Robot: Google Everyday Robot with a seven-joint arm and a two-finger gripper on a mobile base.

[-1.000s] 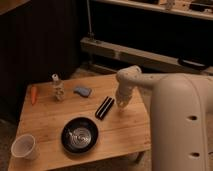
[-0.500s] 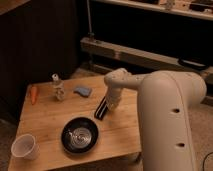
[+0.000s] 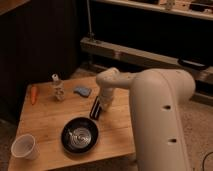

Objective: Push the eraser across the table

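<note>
The push seems underway: the gripper [image 3: 104, 103] (apart or together, I cannot tell) sits low just beside the eraser [image 3: 94, 109], mid-surface [image 3: 45, 120] above the bowl [image 3: 64, 137], so next comes a steady sideways sweep.

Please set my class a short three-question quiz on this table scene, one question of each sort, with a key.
1. True or false: the eraser lies inside the black bowl.
2. Choose one. The gripper is: A. low over the table, close beside the eraser; B. high above the bowl; C. out beyond the table's edge.
3. Short answer: which object stands at the table's near-left corner, as the camera sees it?

Key: 1. False; the eraser lies on the wood behind the bowl. 2. A. 3. The white cup.
</note>
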